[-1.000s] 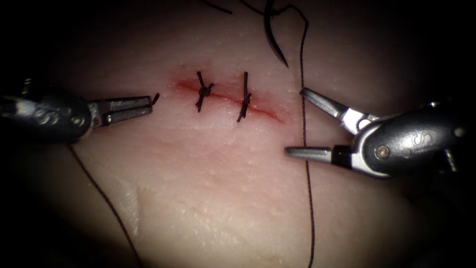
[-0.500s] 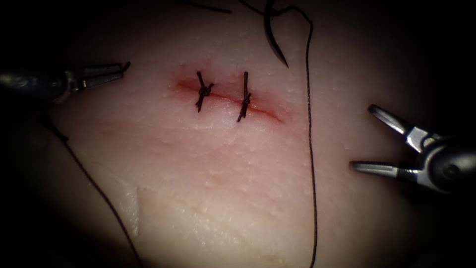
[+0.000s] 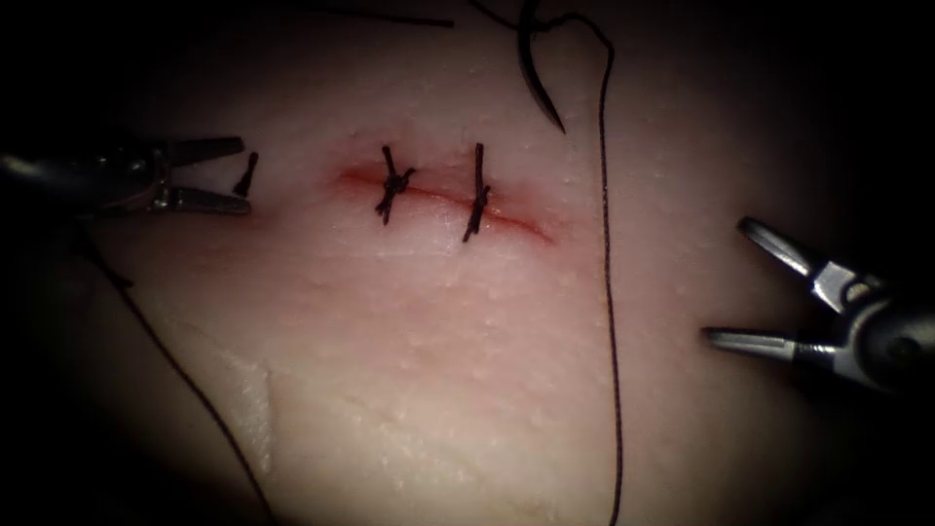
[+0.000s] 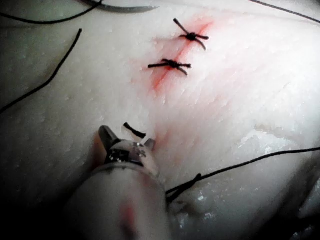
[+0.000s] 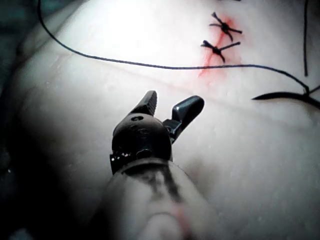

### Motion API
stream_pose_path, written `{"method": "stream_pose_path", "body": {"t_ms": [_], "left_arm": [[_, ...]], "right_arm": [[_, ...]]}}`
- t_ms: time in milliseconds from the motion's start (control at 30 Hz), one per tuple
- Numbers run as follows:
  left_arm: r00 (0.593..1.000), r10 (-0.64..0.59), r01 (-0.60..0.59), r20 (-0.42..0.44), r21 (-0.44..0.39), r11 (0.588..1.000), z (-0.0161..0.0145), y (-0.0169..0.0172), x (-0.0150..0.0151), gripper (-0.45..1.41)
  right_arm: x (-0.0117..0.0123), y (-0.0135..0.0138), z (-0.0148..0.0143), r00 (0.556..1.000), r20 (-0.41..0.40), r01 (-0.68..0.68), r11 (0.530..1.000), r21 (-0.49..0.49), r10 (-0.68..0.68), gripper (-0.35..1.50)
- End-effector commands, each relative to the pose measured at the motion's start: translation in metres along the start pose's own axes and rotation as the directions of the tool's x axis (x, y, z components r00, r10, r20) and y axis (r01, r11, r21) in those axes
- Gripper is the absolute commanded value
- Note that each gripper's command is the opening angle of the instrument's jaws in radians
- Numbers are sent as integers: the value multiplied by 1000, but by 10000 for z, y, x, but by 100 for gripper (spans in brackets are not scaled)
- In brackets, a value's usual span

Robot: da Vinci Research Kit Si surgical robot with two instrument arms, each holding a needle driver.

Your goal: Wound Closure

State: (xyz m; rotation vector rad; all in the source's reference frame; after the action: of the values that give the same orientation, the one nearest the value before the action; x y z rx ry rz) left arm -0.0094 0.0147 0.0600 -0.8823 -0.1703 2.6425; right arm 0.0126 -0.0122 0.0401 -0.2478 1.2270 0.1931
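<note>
My left tool (image 3: 205, 175): jaws open, empty, cut end (image 3: 245, 175) beside | right tool (image 3: 755, 287): open, empty | needle (image 3: 539, 73): loose above cut (image 3: 443, 200), seemingly outside tissue (image 3: 467, 370) | two stitches (image 3: 392, 182) tied, right end unclosed.

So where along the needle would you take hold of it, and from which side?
The needle lies free on the tissue above the cut's right end, tip toward the cut, thread at its far end. I would grip the curve's body, back from the tip toward the thread end, probably coming from the right: the open, empty right tool is nearer. The left tool is also open and empty.
</note>
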Motion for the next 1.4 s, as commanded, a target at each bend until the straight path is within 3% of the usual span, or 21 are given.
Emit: {"method": "stream_pose_path", "body": {"t_ms": [33,367,433,500,633,733,900,1100,1400], "left_arm": [[1000,-4,4,2,-3,1000,2,5,-1,94],[999,-40,40,10,-2,999,-39,16,15,105],[996,-75,75,-50,-3,997,-46,18,29,103],[988,-74,78,-134,23,997,-52,17,44,83],[950,-91,103,-299,23,994,-62,19,83,71],[908,-102,88,-406,-52,995,-63,40,117,71],[873,-125,63,-472,-146,987,-64,71,142,71],[842,-114,-4,-527,-217,976,-69,99,148,68],[835,-109,-40,-539,-257,966,-71,81,133,66]], "right_arm": [[-2,-10,4,1000,-3,-1,1000,2,1,145],[-4,-7,5,999,0,-37,999,-1,37,145],[-3,-5,5,998,5,-62,998,1,62,145],[-2,-4,6,996,14,-87,996,7,86,145],[4,2,7,993,40,-114,993,25,113,143],[21,12,6,991,39,-132,991,33,131,141],[49,16,10,987,4,-163,985,63,163,138],[80,7,32,985,4,-171,974,148,172,136],[68,15,49,985,21,-172,961,214,172,130]]}}
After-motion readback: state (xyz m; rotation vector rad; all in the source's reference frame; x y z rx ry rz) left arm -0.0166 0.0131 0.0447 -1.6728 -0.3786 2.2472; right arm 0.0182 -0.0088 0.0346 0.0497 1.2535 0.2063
